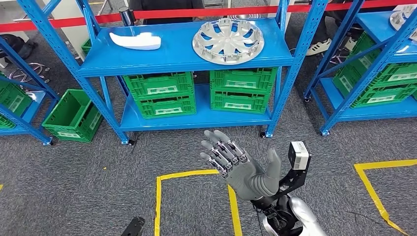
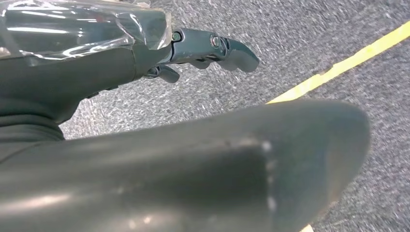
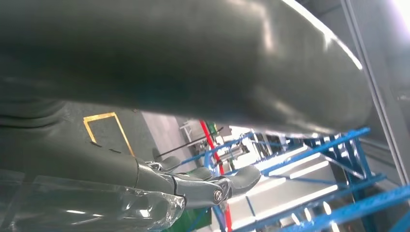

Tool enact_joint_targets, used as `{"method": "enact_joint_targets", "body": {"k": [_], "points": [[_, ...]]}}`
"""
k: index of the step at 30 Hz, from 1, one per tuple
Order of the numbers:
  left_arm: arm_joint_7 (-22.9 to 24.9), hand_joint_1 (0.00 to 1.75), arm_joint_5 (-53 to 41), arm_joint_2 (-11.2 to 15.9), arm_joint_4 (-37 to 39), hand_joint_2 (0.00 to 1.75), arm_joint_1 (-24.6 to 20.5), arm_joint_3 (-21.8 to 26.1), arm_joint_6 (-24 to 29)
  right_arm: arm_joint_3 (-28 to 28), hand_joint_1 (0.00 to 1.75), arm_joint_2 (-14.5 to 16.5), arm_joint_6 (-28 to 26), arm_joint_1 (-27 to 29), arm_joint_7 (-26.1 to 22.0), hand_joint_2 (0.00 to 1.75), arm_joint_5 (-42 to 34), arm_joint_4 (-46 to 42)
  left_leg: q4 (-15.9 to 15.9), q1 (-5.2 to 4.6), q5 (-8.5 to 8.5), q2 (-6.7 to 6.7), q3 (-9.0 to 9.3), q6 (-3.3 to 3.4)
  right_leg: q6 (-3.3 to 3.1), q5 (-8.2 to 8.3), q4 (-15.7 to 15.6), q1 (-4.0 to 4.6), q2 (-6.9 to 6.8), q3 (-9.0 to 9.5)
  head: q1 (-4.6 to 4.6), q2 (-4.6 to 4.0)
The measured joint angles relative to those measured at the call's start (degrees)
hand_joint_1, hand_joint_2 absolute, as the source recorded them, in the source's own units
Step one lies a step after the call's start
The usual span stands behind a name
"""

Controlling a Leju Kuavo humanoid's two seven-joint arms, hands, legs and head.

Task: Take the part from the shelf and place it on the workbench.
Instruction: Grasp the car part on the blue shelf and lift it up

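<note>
shelf unit: a blue metal rack (image 1: 147,59) with two flat shelves stands straight ahead of the robot on grey speckled carpet.
crates on lower shelf: four green slatted plastic crates, stacked in two pairs, a left stack (image 1: 160,93) and a right stack (image 1: 242,89); each carries a white label on its front. their insides are hidden, so the contents cannot be told.
floor crate: an open green plastic crate (image 1: 74,115) stands on the carpet by the rack's left post; what shows of its interior is bare green plastic.
neighbouring rack: a second blue rack at the right holds more green crates (image 1: 381,86), contents hidden.
part, round: a silver wheel cover (image 1: 228,40), disc-shaped with radiating spokes and a glossy finish, lies flat on the right half of the top shelf.
part, long: a white, smooth, elongated moulded piece (image 1: 135,40) lies on the left half of the same shelf, well apart from the wheel cover.
right hand: the right hand (image 1: 236,162) is raised in front of the rack, fingers apart and straight, palm empty; it is below and short of the top shelf, touching neither part.
left hand: the left hand (image 2: 145,58) hangs over the carpet near a yellow tape line (image 2: 338,67); its dark fingers look loosely curled on nothing, though the close view makes this uncertain.
floor marking: yellow tape (image 1: 162,196) outlines a rectangle on the carpet.
barrier: a red bar (image 1: 206,12) runs behind the rack.
</note>
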Motion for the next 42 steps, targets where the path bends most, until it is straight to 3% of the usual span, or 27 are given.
{"method": "enact_joint_targets", "body": {"k": [1,3,6,8,9,11,13,14,16,17,19,21,23,24,27,28,29,30,32,33,35,38,40,42], "points": [[0.1,0.0,0.0,0.0,0.0,0.0,-0.1,-0.1,0.1,0.1,0.0,0.0,0.5,-0.1,0.1,0.0,-0.2,-0.5,-4.2,-0.25,2.06,-0.03,2.0,0.72,0.0,0.0,0.0,0.1,0.05,0.09,0.01,0.0],[0.3,0.0,-0.2,0.1,0.0,0.0,-0.4,-0.3,0.2,0.1,0.0,-0.1,1.4,-0.3,0.1,0.0,-0.5,-1.4,-10.6,-0.83,4.27,0.14,5.15,1.92,0.07,0.05,0.0,0.39,0.06,0.09,0.05,0.0],[0.7,0.0,-0.3,0.1,0.1,0.0,-0.6,-0.3,0.3,0.3,0.0,-0.1,2.7,-0.5,0.2,0.0,-0.6,-2.3,-12.6,-1.41,4.6,0.34,5.84,2.51,0.56,0.33,-0.3,0.38,-0.13,-0.05,0.04,0.0],[1.0,0.0,-0.3,0.1,0.1,0.0,-0.7,-0.3,0.3,0.4,0.0,-0.1,3.5,-0.6,0.3,0.0,-0.6,-3.0,-13.9,-1.14,5.41,0.48,6.34,2.57,0.79,-0.22,0.7,0.46,-0.25,-0.66,0.1,0.0],[1.2,0.0,-0.3,0.1,0.1,0.0,-0.8,-0.3,0.3,0.4,0.0,-0.2,3.8,-0.7,0.3,0.0,-0.5,-3.2,-14.5,-0.97,5.81,0.55,6.57,2.6,0.76,-1.21,2.7,0.5,-0.28,-1.63,0.14,0.0],[1.4,0.0,-0.4,0.0,0.1,0.0,-0.9,-0.3,0.3,0.5,0.0,-0.4,4.2,-0.8,0.4,0.0,-0.4,-3.4,-14.9,-0.84,6.08,0.6,6.54,2.73,0.65,-4.32,10.0,0.33,-0.31,-5.19,0.16,0.0],[1.6,0.0,-0.5,-0.2,0.2,0.0,-0.9,-0.3,0.3,0.7,0.0,-0.5,4.3,-0.7,0.4,0.0,-0.2,-3.5,-14.9,-0.84,5.99,0.59,6.4,2.7,1.2,-5.97,15.7,0.04,-0.32,-8.03,0.15,0.0],[1.7,0.0,-0.6,-0.2,0.2,0.0,-0.9,-0.3,0.3,0.7,0.0,-0.6,4.4,-0.6,0.5,0.0,-0.1,-3.5,-14.8,-0.8,5.92,0.56,6.43,2.58,1.77,-5.52,15.5,-0.18,-0.34,-7.93,0.15,0.0],[1.9,0.0,-0.7,-0.3,0.2,0.0,-0.9,-0.3,0.3,0.8,0.0,-0.7,4.4,-0.7,0.5,0.0,0.2,-3.5,-14.4,-0.64,5.52,0.44,6.58,2.02,3.16,-2.56,8.2,-0.72,-0.55,-4.28,0.17,0.0],[1.9,0.0,-0.8,-0.3,0.2,0.0,-0.9,-0.3,0.3,0.9,0.0,-0.7,4.5,-0.7,0.5,0.0,0.3,-3.5,-14.0,-0.69,5.2,0.38,6.55,1.6,3.44,-1.38,4.3,-0.82,-0.65,-2.26,0.19,0.0],[2.0,0.0,-1.0,-0.3,0.3,0.0,-1.0,-0.3,0.3,1.0,0.0,-0.7,4.6,-0.7,0.6,0.0,0.5,-3.6,-13.3,-0.86,4.59,0.33,6.3,0.86,2.64,-0.51,0.3,-0.77,-0.67,-0.14,0.14,0.0],[2.1,0.0,-1.1,-0.3,0.3,0.0,-1.0,-0.3,0.2,1.0,0.0,-0.7,4.8,-0.7,0.7,0.0,0.7,-3.7,-13.0,-0.79,4.27,0.34,6.13,0.45,1.19,-0.75,0.2,-0.57,-0.48,-0.05,0.07,0.0],[2.2,0.0,-1.2,-0.3,0.3,0.0,-1.1,-0.3,0.2,1.0,0.0,-0.6,4.9,-0.7,0.8,0.0,0.8,-3.9,-12.1,-0.48,3.55,0.33,5.78,-0.05,0.24,-1.04,0.1,-0.72,-0.37,0.41,0.02,0.0],[2.2,0.0,-1.2,-0.2,0.3,0.0,-1.1,-0.3,0.2,1.0,0.0,-0.5,5.0,-0.7,0.8,0.0,0.8,-4.0,-10.1,-0.37,2.63,0.31,4.88,-0.36,-0.15,-1.23,0.0,-0.85,-0.32,0.77,-0.02,0.0],[2.2,0.0,-1.2,-0.2,0.3,0.0,-1.1,-0.3,0.3,1.1,0.0,-0.4,5.2,-0.7,0.8,0.0,0.9,-4.1,1.5,-0.23,-1.3,0.3,-1.78,-0.96,-0.96,-2.02,0.0,-0.63,-0.19,1.62,-0.12,0.0],[2.2,0.0,-1.3,-0.1,0.3,0.0,-1.1,-0.3,0.3,1.1,0.0,-0.4,5.2,-0.6,0.8,0.0,0.9,-4.0,4.3,-0.23,-1.53,0.3,-3.9,-0.93,-1.04,-2.34,0.0,-0.48,-0.08,1.92,-0.14,0.0],[2.2,0.0,-1.3,-0.1,0.3,0.0,-1.1,-0.3,0.3,1.1,0.0,-0.4,5.2,-0.6,0.9,0.0,0.9,-4.0,4.7,-0.26,-0.43,0.3,-4.88,-0.72,-1.04,-2.71,0.0,-0.33,0.06,2.37,-0.13,0.0],[2.2,0.0,-1.3,-0.1,0.4,0.0,-1.1,-0.3,0.3,1.1,0.0,-0.4,5.2,-0.6,0.9,0.0,1.0,-4.0,2.6,-0.35,1.85,0.26,-4.66,-0.31,-1.03,-3.16,0.0,-0.15,0.19,2.99,-0.13,0.0],[2.2,0.0,-1.2,0.0,0.4,0.0,-1.1,-0.3,0.3,1.1,0.0,-0.3,5.3,-0.6,0.9,0.0,1.0,-4.1,-5.2,-0.73,7.04,0.14,-1.86,1.09,-0.97,-4.13,-0.2,0.09,0.32,4.35,-0.03,0.0],[2.2,0.0,-1.2,0.1,0.4,0.0,-1.1,-0.3,0.3,1.1,0.0,-0.3,5.3,-0.6,0.9,0.0,1.1,-4.1,-8.4,-1.05,8.41,0.11,-0.46,1.87,-0.88,-4.49,-0.4,0.15,0.37,4.84,0.1,0.0],[2.2,0.0,-1.3,0.4,0.5,0.0,-1.1,-0.3,0.3,1.2,0.0,-0.1,5.4,-0.6,0.9,0.0,1.2,-4.1,-11.7,-1.8,8.24,0.13,1.24,3.11,-0.29,-4.65,-0.8,-0.05,0.4,5.28,0.15,0.0],[2.2,0.0,-1.3,0.6,0.5,0.0,-1.0,-0.3,0.4,1.2,0.0,0.0,5.5,-0.5,1.1,0.0,1.3,-4.1,-14.9,-2.0,7.87,0.17,4.27,4.12,1.27,-3.67,0.6,-0.17,0.09,5.29,-0.02,0.0],[2.2,0.0,-1.3,0.5,0.5,0.0,-1.0,-0.3,0.4,1.2,0.0,-0.1,5.6,-0.6,1.1,0.0,1.3,-4.2,-16.2,-1.61,7.61,0.08,6.14,4.39,1.25,-3.7,5.9,-0.24,-0.06,2.23,0.08,0.0],[2.2,0.0,-1.3,0.4,0.5,0.0,-0.9,-0.3,0.4,1.2,0.0,-0.2,5.6,-0.6,1.1,0.0,1.3,-4.2,-16.3,-1.43,6.67,-0.07,7.2,4.15,0.93,-5.72,12.9,-0.38,-0.1,-3.11,0.16,0.0]]}}
